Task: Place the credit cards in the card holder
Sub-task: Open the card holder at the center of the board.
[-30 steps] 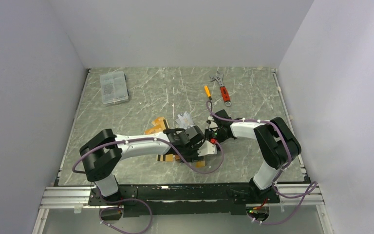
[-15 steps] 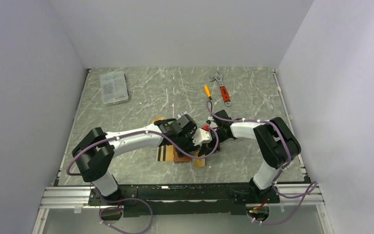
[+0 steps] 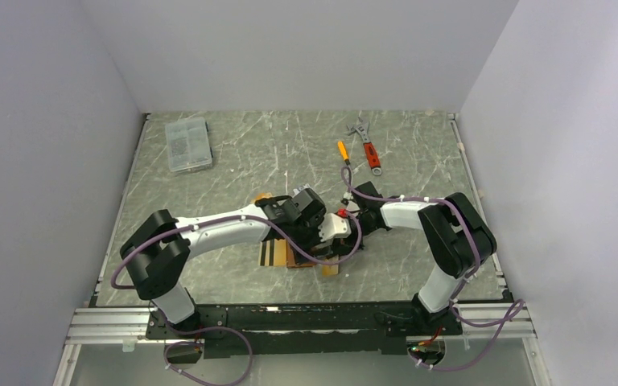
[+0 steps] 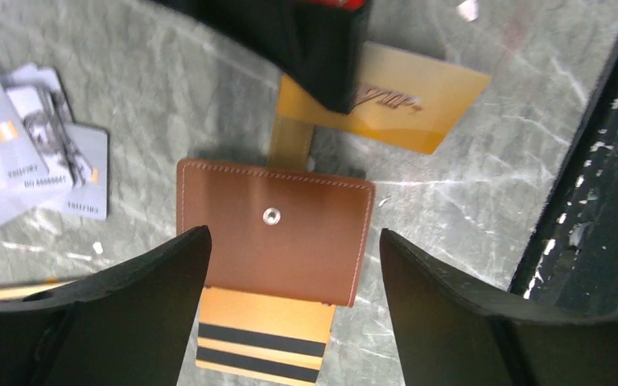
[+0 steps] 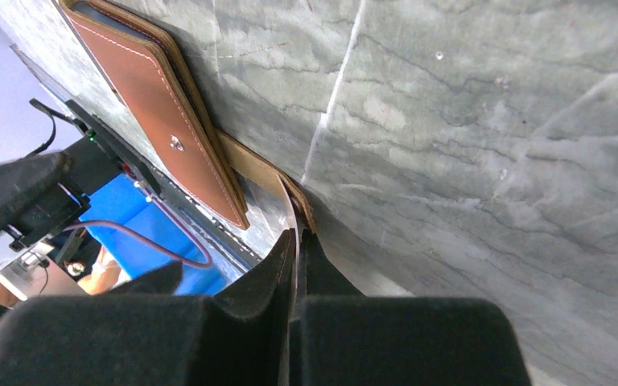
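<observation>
Left wrist shows print on the gold card (image 4: 418, 104); right wrist, its edge.

the card holder (image 4: 273, 241) is smooth tan leather with pale stitching and a shiny metal snap. at 12 o'clock the gold card (image 4: 418, 104) is glossy plastic; the table (image 4: 491, 201) looks like matt, veined grey stone.

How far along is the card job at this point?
Nothing looks done: the card holder lies closed. Silver-grey cards, a VIP gold card and a striped gold card lie outside it. In hand: the right gripper seems pinched on a gold card; the open left gripper straddles the holder. Left: opening it, then loading every card.
</observation>
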Tool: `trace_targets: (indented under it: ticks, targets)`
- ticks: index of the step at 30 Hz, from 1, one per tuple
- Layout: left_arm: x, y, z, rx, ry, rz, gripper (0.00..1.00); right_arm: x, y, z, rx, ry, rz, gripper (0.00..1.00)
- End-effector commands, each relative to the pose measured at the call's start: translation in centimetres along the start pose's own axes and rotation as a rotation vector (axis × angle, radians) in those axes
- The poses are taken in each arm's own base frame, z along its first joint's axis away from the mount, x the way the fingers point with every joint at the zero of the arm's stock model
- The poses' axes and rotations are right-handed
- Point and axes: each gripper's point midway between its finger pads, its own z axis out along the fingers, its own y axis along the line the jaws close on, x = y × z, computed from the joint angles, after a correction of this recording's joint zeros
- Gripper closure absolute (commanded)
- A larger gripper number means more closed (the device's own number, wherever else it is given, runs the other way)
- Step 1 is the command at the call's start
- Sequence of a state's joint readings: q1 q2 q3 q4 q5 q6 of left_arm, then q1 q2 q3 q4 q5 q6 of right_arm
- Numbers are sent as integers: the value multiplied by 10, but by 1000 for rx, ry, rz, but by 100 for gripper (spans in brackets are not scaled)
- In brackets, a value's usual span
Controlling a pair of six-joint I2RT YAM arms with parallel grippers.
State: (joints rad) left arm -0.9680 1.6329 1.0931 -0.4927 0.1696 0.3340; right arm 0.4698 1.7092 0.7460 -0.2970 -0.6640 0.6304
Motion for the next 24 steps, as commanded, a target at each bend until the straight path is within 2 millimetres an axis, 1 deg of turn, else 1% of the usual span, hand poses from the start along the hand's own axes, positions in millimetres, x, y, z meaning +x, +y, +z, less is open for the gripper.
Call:
trace_targets:
  ticks: [1,2,4,8,12,16,21,24]
  targets:
    - [-42,-13,4,70,-116,126,12,1,-63,17,242,-49,26,100]
    - [-46,-17,7,87,-120,143,10,1,-63,16,242,-51,27,100]
    - [-50,-25,14,106,-124,173,9,1,-64,16,245,-55,30,100]
    - [-44,-31,28,134,-107,193,13,2,-64,16,245,-56,34,100]
    - [-27,-27,40,115,-73,240,18,3,-68,16,255,-59,43,100]
    - [-11,-22,46,88,-37,277,23,4,-71,17,262,-62,55,100]
    - [1,-9,46,74,4,251,30,5,-75,18,272,-67,73,100]
    - [2,0,42,47,16,242,34,7,-79,17,281,-71,85,100]
